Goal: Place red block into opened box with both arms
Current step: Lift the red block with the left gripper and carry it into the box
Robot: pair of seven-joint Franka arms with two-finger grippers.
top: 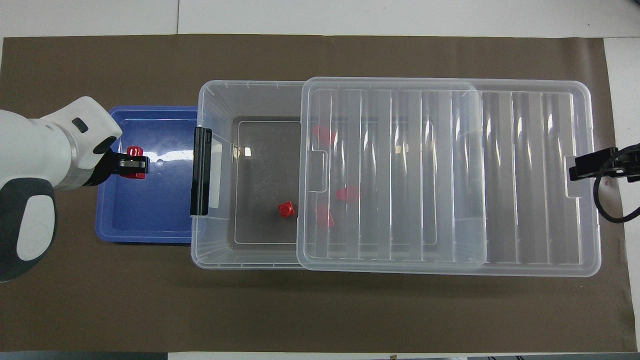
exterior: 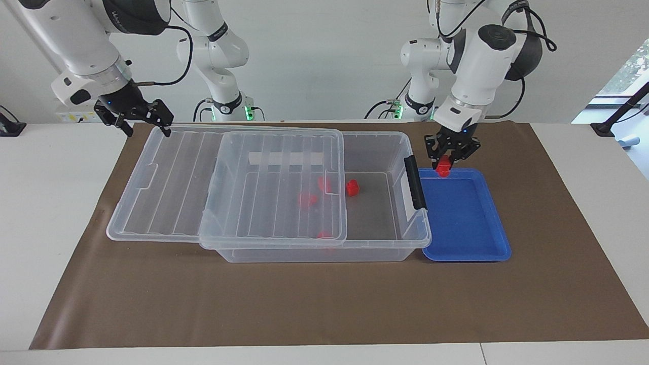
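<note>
The red block [exterior: 444,168] is clamped between the fingertips of the left gripper [exterior: 448,161], protruding just below them, and is carried in the air over the blue tray [exterior: 466,238]. In the overhead view the block [top: 134,168] is seen a little to the 9 o'clock side of the middle of the tray's floor, with the left gripper [top: 131,166] pointing toward 3 o'clock at the box [top: 220,100]. The box is partly uncovered: its lid [exterior: 167,203] is slid toward the right arm's end, leaving the end beside the tray open. One red block [exterior: 352,188] lies uncovered on the box floor, and others are seen blurred beneath the lid. The right gripper [exterior: 144,121] is held with its fingers apart over the lid's outer end, and nothing is gripped by it.
</note>
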